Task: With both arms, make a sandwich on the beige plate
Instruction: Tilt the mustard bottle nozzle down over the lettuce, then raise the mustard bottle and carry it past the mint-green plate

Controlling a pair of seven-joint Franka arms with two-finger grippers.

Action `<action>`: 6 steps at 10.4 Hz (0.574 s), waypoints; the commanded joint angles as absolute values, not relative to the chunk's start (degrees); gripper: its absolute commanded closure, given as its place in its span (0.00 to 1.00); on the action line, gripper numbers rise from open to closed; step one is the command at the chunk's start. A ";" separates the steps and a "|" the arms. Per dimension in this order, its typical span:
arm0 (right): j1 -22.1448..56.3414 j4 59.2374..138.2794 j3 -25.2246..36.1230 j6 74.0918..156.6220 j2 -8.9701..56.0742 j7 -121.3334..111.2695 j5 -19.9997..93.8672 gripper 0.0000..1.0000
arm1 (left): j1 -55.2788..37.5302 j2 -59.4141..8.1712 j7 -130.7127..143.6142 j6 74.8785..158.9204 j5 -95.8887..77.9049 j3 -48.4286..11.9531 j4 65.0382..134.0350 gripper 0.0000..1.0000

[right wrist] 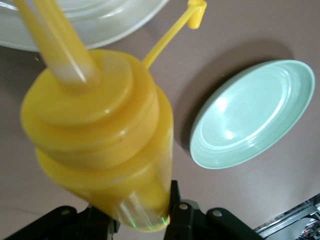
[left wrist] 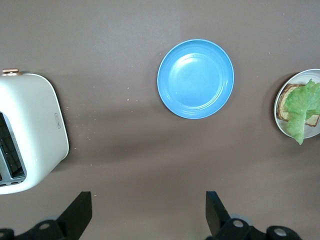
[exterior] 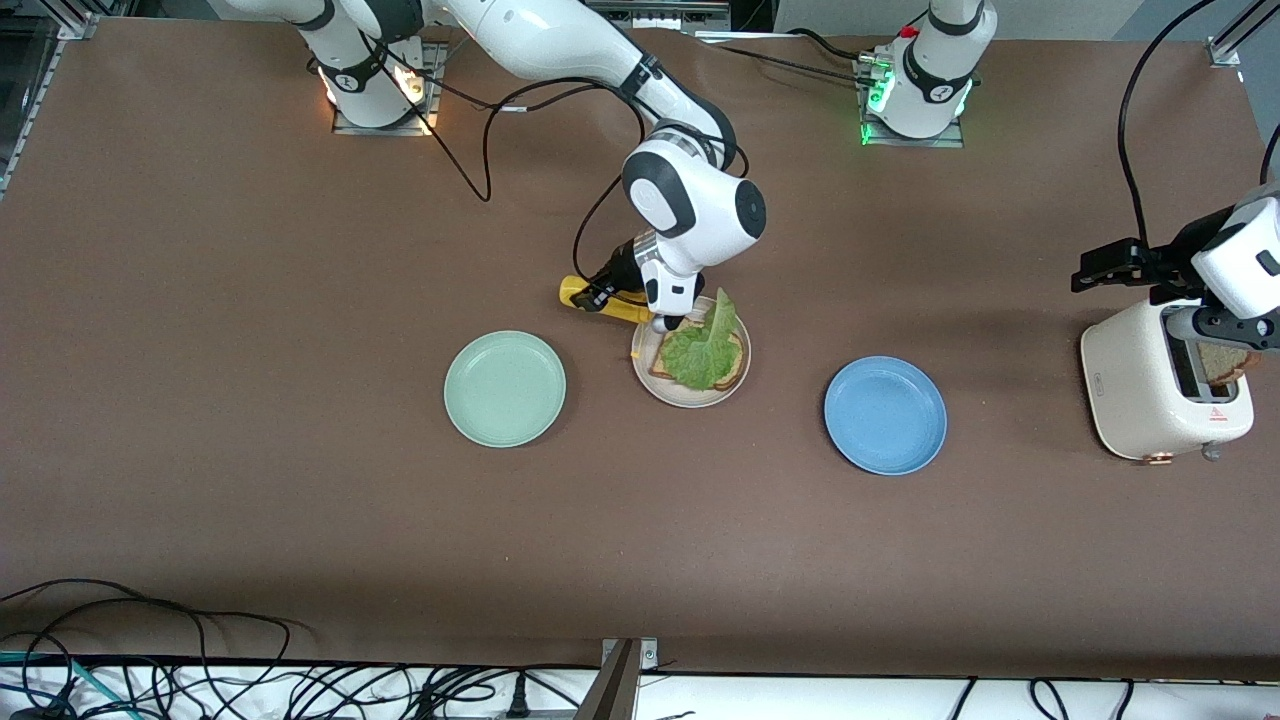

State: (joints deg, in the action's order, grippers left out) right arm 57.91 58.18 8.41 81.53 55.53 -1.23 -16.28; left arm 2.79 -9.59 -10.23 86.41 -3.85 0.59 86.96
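Note:
The beige plate [exterior: 690, 401] sits mid-table with a brown bread slice [exterior: 660, 368] on it and a ruffled green lettuce leaf [exterior: 705, 345] on top of the bread. My right gripper [exterior: 625, 282] hangs just over the plate's edge, shut on a yellow squeeze bottle [exterior: 598, 298]. In the right wrist view the bottle [right wrist: 100, 145] fills the space between the fingers, its nozzle aimed at the beige plate [right wrist: 100, 20]. My left gripper [left wrist: 148, 215] is open and empty, up over the toaster [exterior: 1160, 390]. A second bread slice [exterior: 1222, 362] stands in the toaster's slot.
A mint green plate [exterior: 505, 388] lies beside the beige plate toward the right arm's end. A blue plate [exterior: 885, 415] lies toward the left arm's end, between the beige plate and the toaster. Cables trail along the table's front edge.

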 commanded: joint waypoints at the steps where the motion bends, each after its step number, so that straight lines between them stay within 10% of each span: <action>1: 55.91 62.39 7.91 81.12 49.85 -3.59 -15.04 1.00 | 2.90 -9.23 -9.84 85.78 -5.01 0.62 86.92 0.00; 6: 50.55 69.67 5.45 83.65 40.19 -5.10 -12.67 1.00 | 2.90 -9.23 -9.84 85.78 -5.01 0.61 86.92 0.00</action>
